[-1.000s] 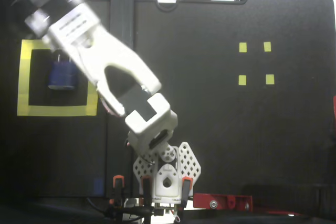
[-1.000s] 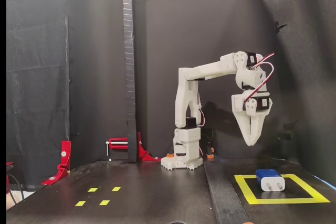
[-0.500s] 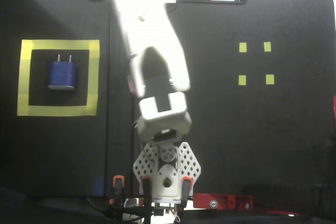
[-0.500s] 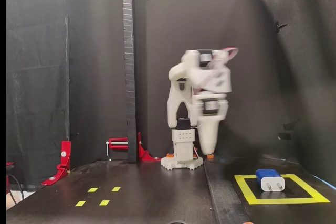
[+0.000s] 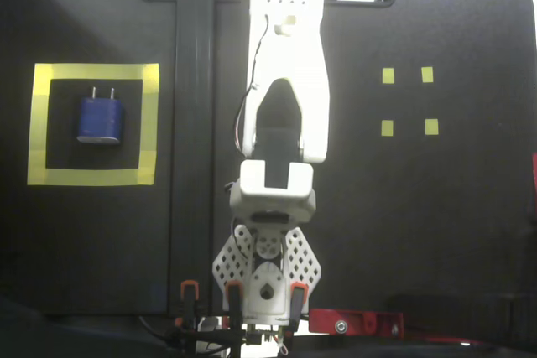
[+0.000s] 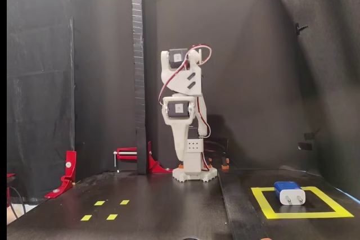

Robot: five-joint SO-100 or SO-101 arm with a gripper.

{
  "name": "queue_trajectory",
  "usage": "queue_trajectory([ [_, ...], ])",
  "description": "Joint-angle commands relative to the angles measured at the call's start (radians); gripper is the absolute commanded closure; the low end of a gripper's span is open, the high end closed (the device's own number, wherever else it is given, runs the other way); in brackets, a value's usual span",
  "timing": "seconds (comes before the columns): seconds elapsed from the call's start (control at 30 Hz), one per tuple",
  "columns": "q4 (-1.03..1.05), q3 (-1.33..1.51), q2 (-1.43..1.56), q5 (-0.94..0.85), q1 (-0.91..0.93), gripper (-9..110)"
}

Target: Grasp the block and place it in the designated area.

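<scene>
The dark-blue block [image 5: 101, 119] lies flat inside the designated area [image 5: 92, 177], a square of wide yellow tape at the left of a fixed view from above, its two prongs pointing to the far edge. From the front fixed view the block [image 6: 289, 192] rests in the yellow square [image 6: 270, 209] at the right. The white arm [image 5: 285, 56] stretches straight out from its base, well away from the block. My gripper [image 6: 183, 154] hangs down in front of the base, fingers together, holding nothing. From above the wrist hides the gripper.
Four tiny yellow tape squares [image 5: 388, 75] mark the other side of the table [image 6: 99, 203]. A black upright post [image 6: 138, 71] stands just left of the arm. Red clamps [image 6: 68, 172] [image 5: 357, 322] sit at the table edges.
The arm has swung away from above the yellow square to the middle, still stretched out from its base. The block has stayed still inside the square.
</scene>
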Motion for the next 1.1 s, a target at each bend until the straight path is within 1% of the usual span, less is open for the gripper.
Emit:
queue_trajectory([
  [0.0,-0.064,0.026,0.087,-0.014,0.012,101],
  [0.3,-0.489,0.408,0.448,-0.015,0.028,101],
  [0.63,-0.798,0.853,0.899,-0.015,0.028,101],
  [0.8,-0.914,1.075,1.140,-0.015,0.025,101],
  [1.07,-0.985,1.327,1.430,-0.015,0.018,101],
])
